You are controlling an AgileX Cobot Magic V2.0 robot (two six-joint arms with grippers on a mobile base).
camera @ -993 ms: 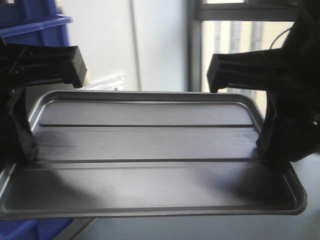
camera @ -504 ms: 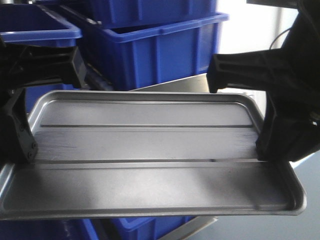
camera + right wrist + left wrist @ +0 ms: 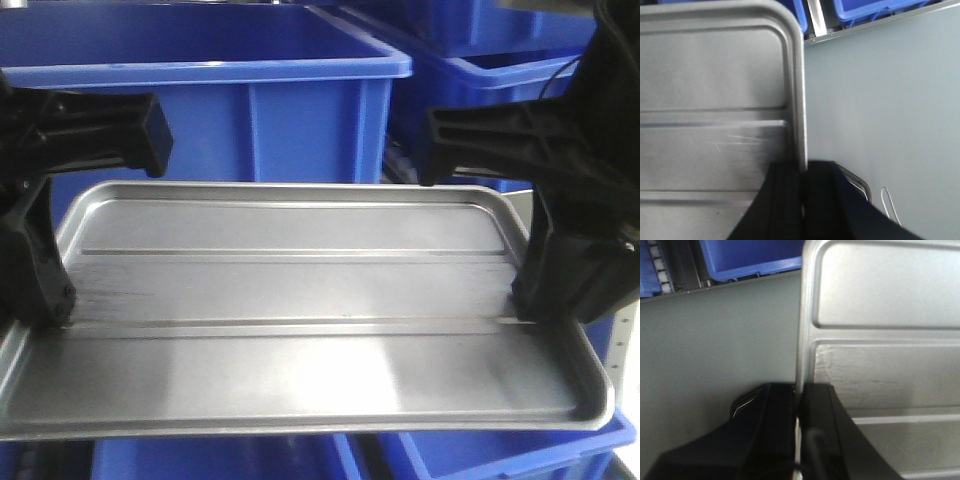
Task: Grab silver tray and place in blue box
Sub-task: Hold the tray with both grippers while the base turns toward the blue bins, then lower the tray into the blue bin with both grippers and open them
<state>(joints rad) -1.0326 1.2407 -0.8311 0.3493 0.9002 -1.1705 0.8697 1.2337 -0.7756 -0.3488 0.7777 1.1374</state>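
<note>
**Left tool [image 3: 799,410] and right tool [image 3: 804,175] clamped on the silver tray [image 3: 300,290] before the blue box [image 3: 200,72]**

Each tool is closed down to a narrow slit on one short rim of the silver tray. In both wrist views one black finger [image 3: 777,430] lies outside the rim and the other lies inside, on the recessed floor. The left tool holds the left rim and the right tool holds the right rim, each about midway along it. The tray hangs between them, with its two long raised ridges running from side to side.

In the front view the blue box stands directly behind the tray. Its thick lipped rim shows above the tray's far rim, and its ribbed side wall faces the camera. The tray is in front of this wall, not inside the box. Whether tray and wall touch cannot be told.

Further blue crates [image 3: 490,70] crowd the upper right and lower right of the front view, and more blue shows beneath the tray's near rim.

Both wrist views look down on a plain grey-green floor [image 3: 715,350] beside the tray. A pale metal strip [image 3: 850,29] runs above the floor's far edge, with blue crates just beyond it. A thin pale wire loop [image 3: 888,205] shows against the floor beside the right tool.
</note>
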